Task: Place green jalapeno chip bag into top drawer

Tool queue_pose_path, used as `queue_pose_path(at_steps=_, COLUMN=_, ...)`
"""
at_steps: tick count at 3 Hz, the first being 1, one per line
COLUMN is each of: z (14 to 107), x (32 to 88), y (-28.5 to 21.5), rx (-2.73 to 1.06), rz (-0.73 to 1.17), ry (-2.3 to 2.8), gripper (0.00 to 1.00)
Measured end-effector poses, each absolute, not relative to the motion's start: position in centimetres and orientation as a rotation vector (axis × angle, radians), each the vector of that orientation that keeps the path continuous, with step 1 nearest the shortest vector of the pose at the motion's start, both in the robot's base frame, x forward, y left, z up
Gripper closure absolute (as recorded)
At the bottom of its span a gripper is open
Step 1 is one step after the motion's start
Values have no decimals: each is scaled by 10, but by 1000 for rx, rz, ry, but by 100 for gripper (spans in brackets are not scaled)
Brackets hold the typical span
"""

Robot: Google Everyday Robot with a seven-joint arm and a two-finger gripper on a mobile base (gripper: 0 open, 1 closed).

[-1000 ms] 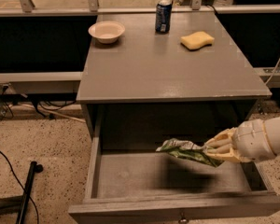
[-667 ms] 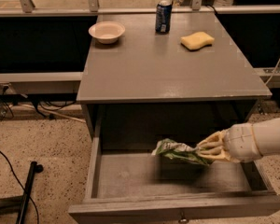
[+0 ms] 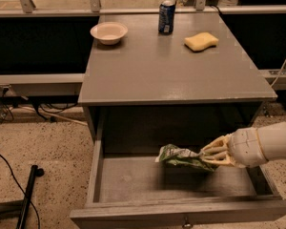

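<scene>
Gripper: we see the gripper (image 3: pixel 208 155) at about four o'clock from the middle of the view, reaching in from the right edge on a pale arm (image 3: pixel 264 146), inside the open drawer's space.
Claw state: part open and still opening at the right end of the green jalapeno chip bag (image 3: pixel 177 156); the fingers (image 3: pixel 218 152) are letting go of the foil.
Green jalapeno chip bag: at nine o'clock of the gripper, crinkled, lying roughly level over the drawer's floor in its right half. We cannot tell whether its underside touches the floor.
Top drawer: the top drawer (image 3: pixel 128 181) is pulled out toward six o'clock, with a small round knob (image 3: pixel 185 222) on its front.
Cabinet top: the grey cabinet top (image 3: pixel 171 73) lies at twelve o'clock of the drawer.
Bowl: a pale bowl (image 3: pixel 108 32) stands at the top's ten o'clock corner.
Can: a blue can (image 3: pixel 166 16) stands upright at its twelve o'clock edge.
Sponge: a yellow sponge (image 3: pixel 201 41) lies at about one o'clock, well apart from the bowl.
Floor: a speckled floor (image 3: pixel 47 147) at nine o'clock, with a black pole (image 3: pixel 27 197) at seven o'clock.
</scene>
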State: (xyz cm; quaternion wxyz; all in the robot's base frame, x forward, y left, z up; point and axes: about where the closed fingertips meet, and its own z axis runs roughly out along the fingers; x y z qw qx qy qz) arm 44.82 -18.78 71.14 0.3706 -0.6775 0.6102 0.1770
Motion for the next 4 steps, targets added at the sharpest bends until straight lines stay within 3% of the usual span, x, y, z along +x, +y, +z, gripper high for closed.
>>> queue_pose_path(at_steps=1, z=711, x=448, y=-186, rx=-1740, rz=458, ry=1563, gripper=35)
queue_pose_path(at_steps=2, z=711, x=447, y=-183, rx=-1755, rz=464, ry=1557, gripper=4)
queue_pose_path(at_steps=4, z=756, x=411, y=-180, rx=-1920, rz=451, ry=1463, gripper=0)
